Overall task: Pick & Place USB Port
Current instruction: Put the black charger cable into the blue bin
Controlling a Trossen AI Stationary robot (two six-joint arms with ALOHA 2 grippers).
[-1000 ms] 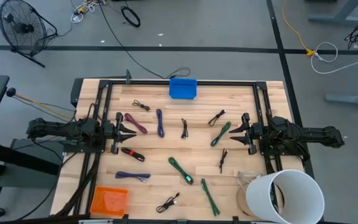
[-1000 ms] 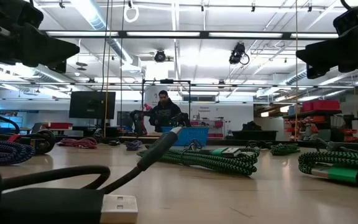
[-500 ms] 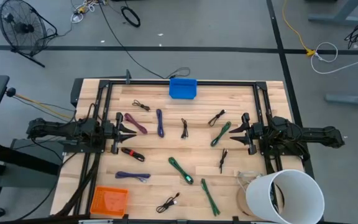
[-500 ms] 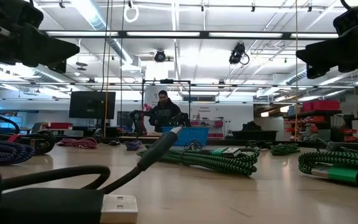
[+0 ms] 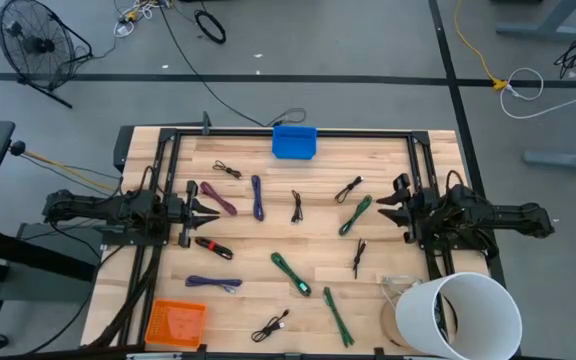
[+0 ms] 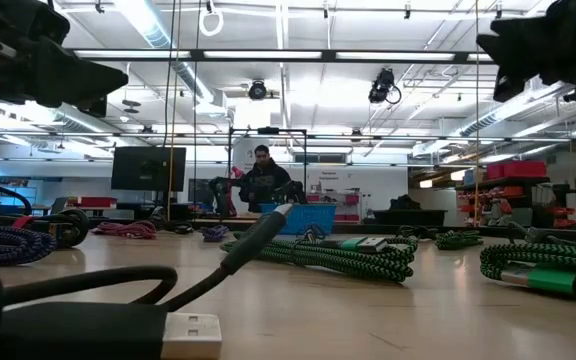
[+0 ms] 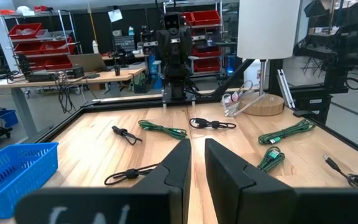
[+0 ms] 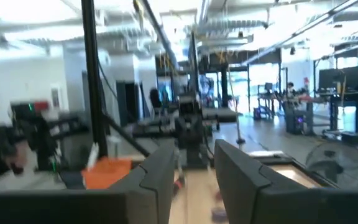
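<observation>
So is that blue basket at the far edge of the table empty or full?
Empty, it seems: the blue basket shows only blue inside from above; all cables lie outside it.

Apart from a small wall sign behind the person in the low view, no legible text, label, brand, number or sign can be made out in any view; pale marks near the left wrist camera are too blurred to be read.

Robotics lab: red parts bins [image 7: 199, 17], workbenches [image 7: 67, 78].

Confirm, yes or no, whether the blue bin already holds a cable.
No: in the high view the blue bin at the table's far edge shows only its bare blue inside, no cable.
</observation>
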